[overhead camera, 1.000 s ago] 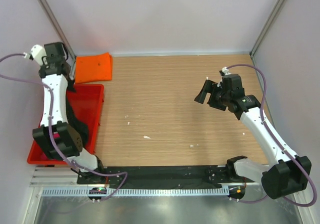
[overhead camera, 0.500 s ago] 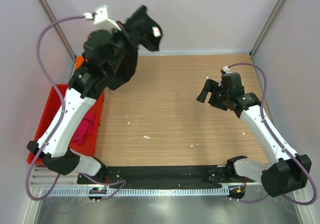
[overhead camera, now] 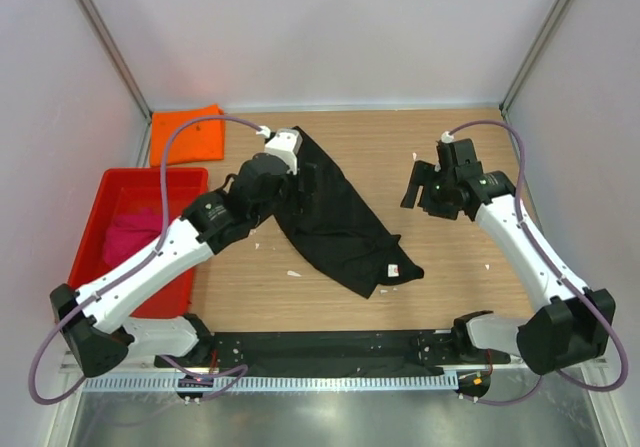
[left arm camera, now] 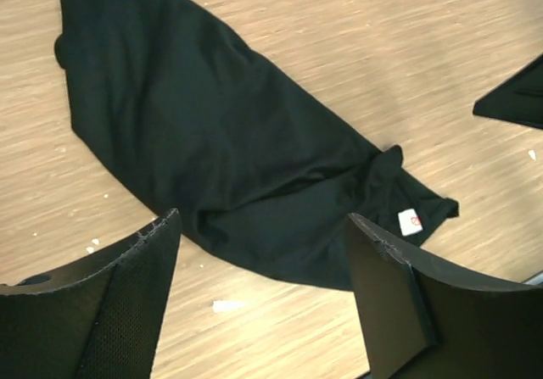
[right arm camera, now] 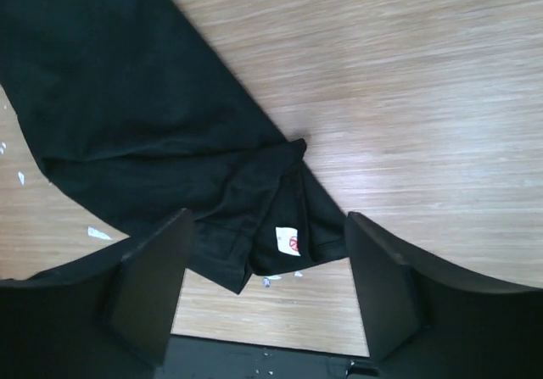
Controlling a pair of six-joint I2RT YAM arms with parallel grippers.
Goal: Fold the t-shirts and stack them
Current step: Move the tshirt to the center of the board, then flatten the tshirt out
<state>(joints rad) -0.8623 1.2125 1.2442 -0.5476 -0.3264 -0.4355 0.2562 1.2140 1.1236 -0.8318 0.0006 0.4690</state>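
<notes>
A black t-shirt (overhead camera: 340,222) lies crumpled in a long diagonal strip across the middle of the table, its white tag (overhead camera: 393,270) at the near right end. My left gripper (overhead camera: 300,179) hovers over the shirt's far left end, open, with nothing between its fingers (left arm camera: 153,269); beneath it are the black t-shirt (left arm camera: 212,133) and tag (left arm camera: 410,222). My right gripper (overhead camera: 418,189) hangs open to the right of the shirt, apart from it, looking down on the black t-shirt (right arm camera: 127,99) and tag (right arm camera: 288,240). An orange t-shirt (overhead camera: 187,134) lies folded at the back left. A magenta-pink t-shirt (overhead camera: 130,237) sits in the red tray (overhead camera: 150,174).
The red tray stands along the table's left side, under my left arm. A black strip (overhead camera: 330,347) runs along the near edge between the arm bases. Small white scraps (overhead camera: 293,273) dot the wood. Walls and metal posts close the back and sides.
My left arm swung up from the tray and down over the table's middle. Its gripper opened, and the black t-shirt now lies on the wood. The right gripper shifted slightly.
</notes>
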